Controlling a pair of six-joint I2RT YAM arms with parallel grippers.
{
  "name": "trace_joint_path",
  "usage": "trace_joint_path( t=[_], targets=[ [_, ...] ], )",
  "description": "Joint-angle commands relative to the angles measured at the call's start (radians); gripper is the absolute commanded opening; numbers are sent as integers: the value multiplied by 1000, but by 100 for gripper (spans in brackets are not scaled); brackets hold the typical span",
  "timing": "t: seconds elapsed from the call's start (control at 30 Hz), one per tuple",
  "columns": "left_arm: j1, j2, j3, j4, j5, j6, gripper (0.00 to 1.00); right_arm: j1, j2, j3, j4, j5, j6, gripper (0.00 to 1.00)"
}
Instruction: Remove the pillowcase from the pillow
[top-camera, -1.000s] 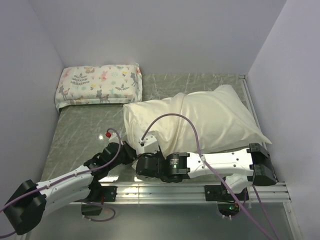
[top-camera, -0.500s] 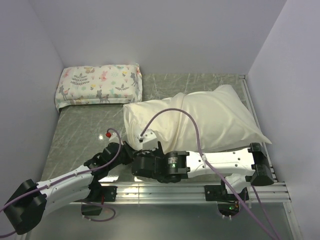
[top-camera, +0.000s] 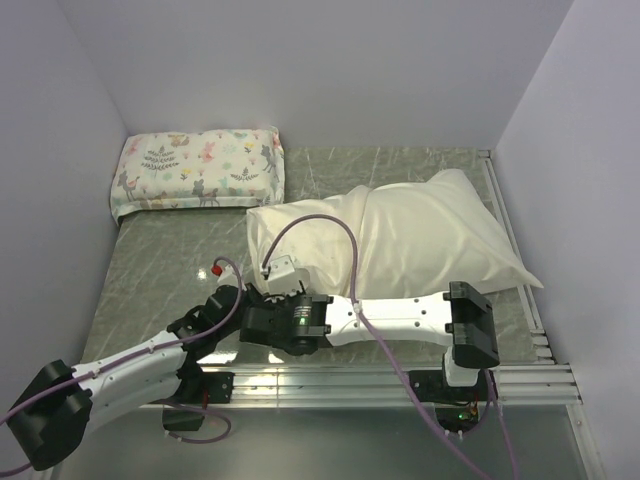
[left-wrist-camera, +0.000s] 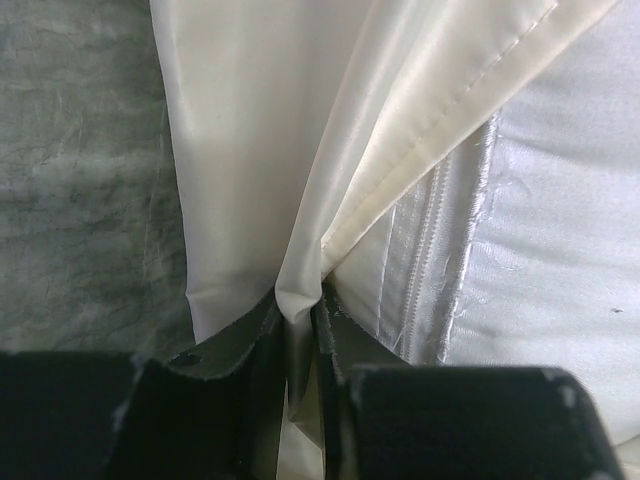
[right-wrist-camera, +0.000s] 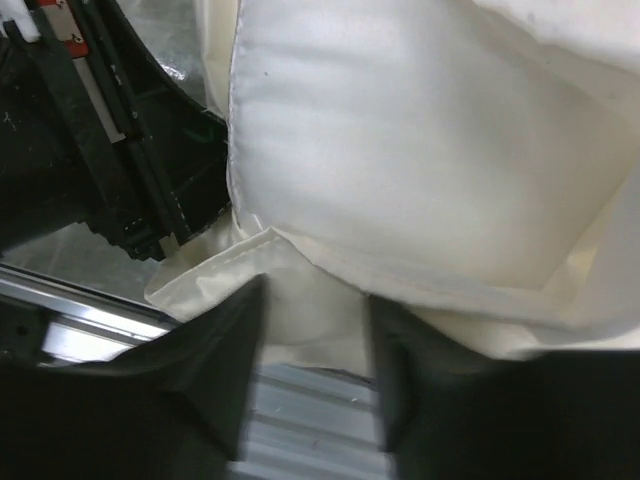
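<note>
The pillow, in its cream pillowcase (top-camera: 400, 240), lies at centre right of the table. My left gripper (top-camera: 243, 299) is at its near-left corner. In the left wrist view that gripper (left-wrist-camera: 297, 315) is shut on a fold of the pillowcase (left-wrist-camera: 250, 150) at its open hem. The white pillow (left-wrist-camera: 560, 200) with its zipper seam shows beside it. My right gripper (top-camera: 268, 298) is at the same corner. In the right wrist view it (right-wrist-camera: 312, 300) is open, with its fingers on either side of the pillowcase hem (right-wrist-camera: 300, 290), below the pillow's bare white corner (right-wrist-camera: 400, 150).
A smaller floral-print pillow (top-camera: 198, 170) lies at the far left against the wall. Walls close in the left, far and right sides. The metal rail (top-camera: 380, 380) runs along the near edge, right under my right gripper. My right forearm (top-camera: 400, 318) lies across the near side of the pillow.
My right arm has shifted a little, keeping its gripper at the pillow's near-left corner. My left arm and the pillow have stayed put.
</note>
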Motion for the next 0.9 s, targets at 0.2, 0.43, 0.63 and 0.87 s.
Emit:
trace_joint_path(
  t=[0.2,0.43,0.63,0.87],
  targets=[
    [-6,8,52,12,4,18,21,26,-157,-170,82,-51,52,3],
    [-6,8,55,-3,11,25,26,59,-246,-336,185,-109,83,0],
    [-6,-13,58,-25,14,33,27,101,-307,-387,272,-77,111,25],
    [-7,-21,47,-20,20,27,27,187,-194,-201,251,52,103,69]
  ],
)
